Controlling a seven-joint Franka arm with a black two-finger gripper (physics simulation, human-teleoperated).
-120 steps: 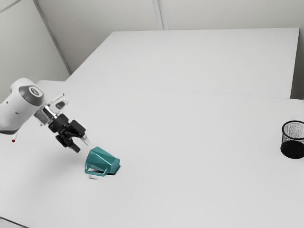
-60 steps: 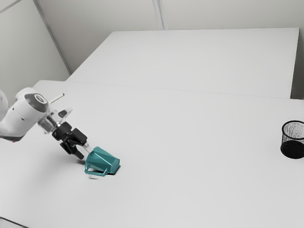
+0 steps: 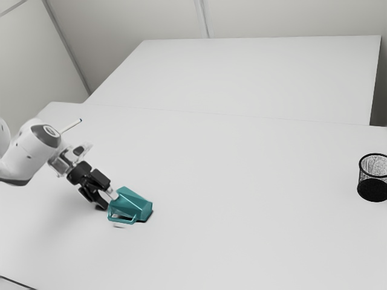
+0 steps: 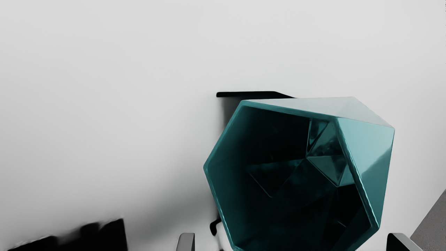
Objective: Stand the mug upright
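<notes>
In the exterior view my gripper (image 3: pixel 109 200) is low over the table, right beside the mouth of the teal faceted mug (image 3: pixel 134 206). The mug lies on its side, its handle toward the view's bottom and its mouth facing the hand. Looking from the wrist, the open mouth of the mug (image 4: pixel 369 153) faces the camera, and the dark hollow inside can be seen. The gripper (image 4: pixel 287 242) is open, its two fingertips wide apart with the mug's rim spanning much of the gap; contact with the rim cannot be told.
A black mesh cup (image 3: pixel 373 177) stands on the white table (image 3: pixel 254 199) at the exterior view's far right. The table's edge shows at the lower left corner of that view. The arm's shadow falls on the table near the mug.
My hand has come down and toward the exterior view's right, closing the distance to the mug's mouth. The mug lies where it was.
</notes>
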